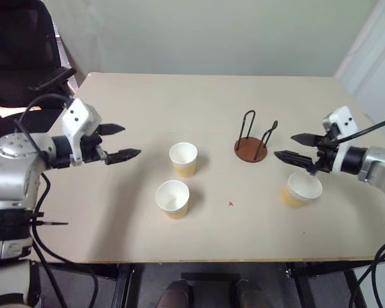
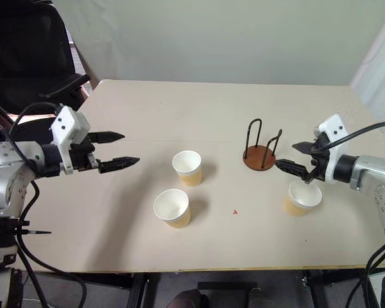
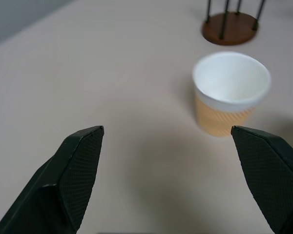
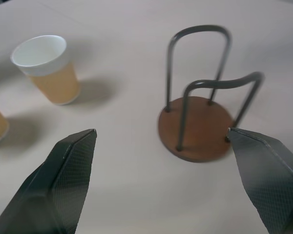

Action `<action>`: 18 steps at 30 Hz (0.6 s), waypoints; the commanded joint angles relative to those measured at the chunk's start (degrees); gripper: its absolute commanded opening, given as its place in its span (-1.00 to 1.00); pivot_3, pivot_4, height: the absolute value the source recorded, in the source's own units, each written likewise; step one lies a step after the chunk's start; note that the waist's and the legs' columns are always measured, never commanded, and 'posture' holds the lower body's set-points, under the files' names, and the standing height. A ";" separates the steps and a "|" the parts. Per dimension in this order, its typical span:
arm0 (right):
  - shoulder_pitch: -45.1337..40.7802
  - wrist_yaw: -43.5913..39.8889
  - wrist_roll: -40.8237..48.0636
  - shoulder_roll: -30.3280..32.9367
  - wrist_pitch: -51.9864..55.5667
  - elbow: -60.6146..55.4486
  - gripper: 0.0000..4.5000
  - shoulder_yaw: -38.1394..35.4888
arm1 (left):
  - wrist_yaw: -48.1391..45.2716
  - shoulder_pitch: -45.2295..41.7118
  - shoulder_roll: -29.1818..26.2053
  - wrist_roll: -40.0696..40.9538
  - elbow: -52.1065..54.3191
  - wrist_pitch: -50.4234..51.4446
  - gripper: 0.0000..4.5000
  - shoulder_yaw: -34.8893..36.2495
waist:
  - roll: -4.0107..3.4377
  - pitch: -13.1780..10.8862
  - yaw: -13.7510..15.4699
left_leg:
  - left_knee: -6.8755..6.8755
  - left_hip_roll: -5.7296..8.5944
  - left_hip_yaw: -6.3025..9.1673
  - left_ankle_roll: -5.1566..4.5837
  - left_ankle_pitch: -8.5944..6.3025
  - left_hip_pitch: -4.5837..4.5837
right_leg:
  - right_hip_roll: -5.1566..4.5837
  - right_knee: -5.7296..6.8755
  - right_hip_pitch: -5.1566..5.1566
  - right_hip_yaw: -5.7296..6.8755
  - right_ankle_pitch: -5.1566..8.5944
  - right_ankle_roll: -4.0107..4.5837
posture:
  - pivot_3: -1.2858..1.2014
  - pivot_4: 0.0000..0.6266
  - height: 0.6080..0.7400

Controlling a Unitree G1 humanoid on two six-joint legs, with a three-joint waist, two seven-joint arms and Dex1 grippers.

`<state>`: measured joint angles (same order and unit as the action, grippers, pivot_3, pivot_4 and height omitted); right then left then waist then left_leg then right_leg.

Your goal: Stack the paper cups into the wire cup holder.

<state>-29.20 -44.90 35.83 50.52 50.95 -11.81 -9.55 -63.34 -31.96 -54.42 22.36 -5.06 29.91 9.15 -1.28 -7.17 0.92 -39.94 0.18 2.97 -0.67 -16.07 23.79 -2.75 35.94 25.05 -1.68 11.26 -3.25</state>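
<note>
Three paper cups stand upright on the table: one (image 1: 183, 158) at the middle, one (image 1: 172, 198) just in front of it, and one (image 1: 300, 190) toward the right. The wire cup holder (image 1: 251, 149), a brown disc with black wire loops, stands empty behind and left of the right cup. My left gripper (image 1: 129, 141) hangs open above the table, left of the middle cup (image 3: 231, 92) and pointing at it. My right gripper (image 1: 284, 145) is open and empty, hovering over the right cup and pointing at the holder (image 4: 195, 127).
The beige table (image 1: 115, 218) has its front edge near me and its far edge by the wall. A black chair (image 1: 19, 51) stands off the table's back left corner. A small red mark (image 1: 230, 204) lies on the tabletop between the cups.
</note>
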 commanded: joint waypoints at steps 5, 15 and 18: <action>1.91 1.32 -0.28 0.49 -0.16 -1.86 0.98 -3.05 | -0.07 -4.39 0.25 -0.31 0.04 -0.62 1.00 -1.15 | 0.01 0.00 0.08 | -0.02 0.00 0.02 0.02 0.01 -0.01 | -0.01 0.03 -0.02 0.01 -0.01 0.02 | 0.03 -0.52 1.00; 1.97 4.21 1.81 1.77 5.48 -4.12 0.98 -6.70 | -5.59 -11.00 2.31 0.20 -0.63 -0.49 1.00 -6.83 | 0.01 0.00 0.02 | -0.01 0.00 0.00 0.05 0.02 -0.01 | -0.03 0.05 -0.01 0.00 -0.02 0.02 | 0.03 -0.52 1.00; 1.08 4.73 1.52 1.49 5.98 -3.08 0.98 -6.32 | -6.11 -13.66 3.80 -1.46 -3.59 -2.28 1.00 -8.63 | 0.01 0.00 0.03 | -0.03 0.01 0.00 0.05 0.02 -0.01 | -0.03 0.06 -0.02 0.00 -0.03 0.01 | 0.03 -0.52 1.00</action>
<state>-26.60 -40.96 36.89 51.21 56.75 -13.97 -13.81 -68.92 -43.73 -50.53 21.75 -7.85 28.99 0.44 -1.27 -7.17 0.95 -39.98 0.19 2.97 -0.62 -16.04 23.78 -2.79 36.00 25.04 -1.68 11.23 -3.24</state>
